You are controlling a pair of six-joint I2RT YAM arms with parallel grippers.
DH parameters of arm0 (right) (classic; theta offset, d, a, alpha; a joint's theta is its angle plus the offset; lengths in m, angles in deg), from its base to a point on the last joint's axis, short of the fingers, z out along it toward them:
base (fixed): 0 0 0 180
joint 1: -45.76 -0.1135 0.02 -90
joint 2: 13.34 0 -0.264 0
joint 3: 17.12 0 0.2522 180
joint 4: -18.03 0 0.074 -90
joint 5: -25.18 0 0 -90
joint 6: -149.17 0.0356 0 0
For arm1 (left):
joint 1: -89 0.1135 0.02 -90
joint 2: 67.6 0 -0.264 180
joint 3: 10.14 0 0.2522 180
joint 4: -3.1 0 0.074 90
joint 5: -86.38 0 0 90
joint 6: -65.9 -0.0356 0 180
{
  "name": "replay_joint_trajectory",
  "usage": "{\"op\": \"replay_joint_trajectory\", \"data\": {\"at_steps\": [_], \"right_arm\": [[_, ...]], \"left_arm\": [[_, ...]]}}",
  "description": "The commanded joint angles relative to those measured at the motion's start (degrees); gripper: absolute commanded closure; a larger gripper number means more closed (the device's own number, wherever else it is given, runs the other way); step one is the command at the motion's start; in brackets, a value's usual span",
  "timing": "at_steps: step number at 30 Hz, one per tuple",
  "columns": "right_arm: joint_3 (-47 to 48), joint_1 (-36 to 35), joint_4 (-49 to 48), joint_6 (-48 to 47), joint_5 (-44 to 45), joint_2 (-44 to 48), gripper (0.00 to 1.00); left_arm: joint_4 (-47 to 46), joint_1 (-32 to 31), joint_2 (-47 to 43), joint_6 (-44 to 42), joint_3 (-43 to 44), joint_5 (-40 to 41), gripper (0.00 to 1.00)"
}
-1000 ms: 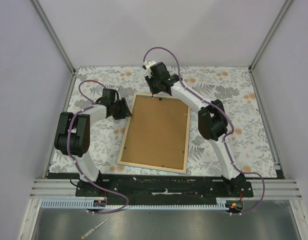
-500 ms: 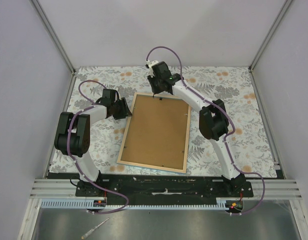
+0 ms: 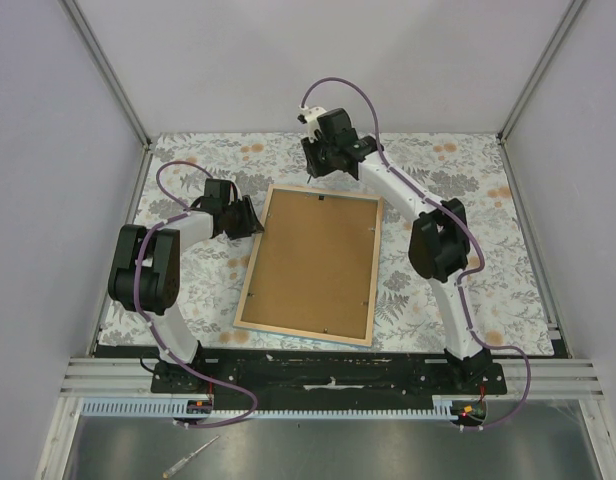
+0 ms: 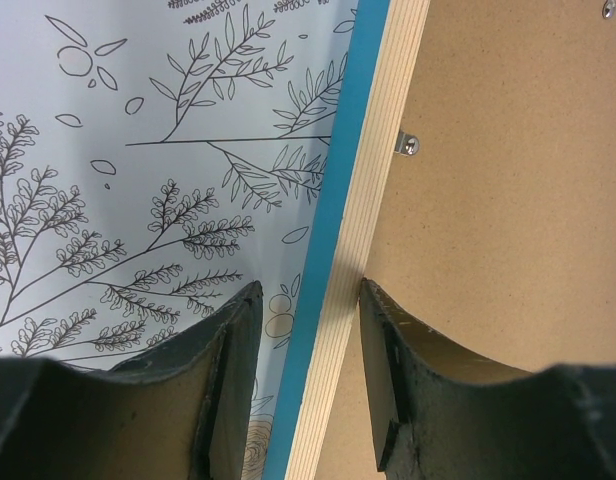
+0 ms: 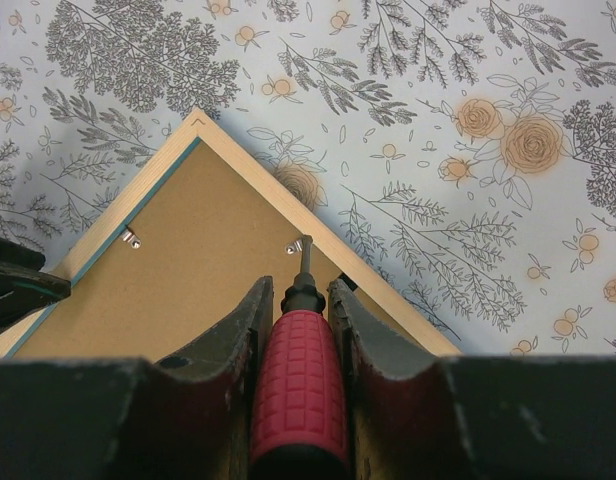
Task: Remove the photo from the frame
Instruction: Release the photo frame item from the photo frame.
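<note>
The frame [image 3: 304, 334] lies face down mid-tabletop [image 3: 468, 250]. The photo [image 3: 313, 262] sits inside it, only its brown back showing. My left jaws stand open astride the frame's left rail, I judge to steady it. The right jaws are clamped on a red screwdriver [image 5: 298, 370], its tip raised above 1 retaining clip [image 5: 294, 246] on the far rail, presumably to turn it aside.

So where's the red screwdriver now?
Right wrist view: the screwdriver is clamped in the right hand, tip raised above a metal clip by the frame's far edge.
</note>
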Motion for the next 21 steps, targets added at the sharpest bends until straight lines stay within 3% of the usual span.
{"op": "replay_joint_trajectory", "data": {"at_steps": [1,21], "right_arm": [[0.91,-0.51,-0.48,-1.07,-2.33,2.42,1.00],[3.37,-2.62,0.31,-2.65,2.93,-3.82,1.00]], "left_arm": [[1.94,0.58,0.05,1.06,-1.60,1.46,0.50],[1.67,0.67,0.22,1.06,-1.69,1.55,0.50]]}}
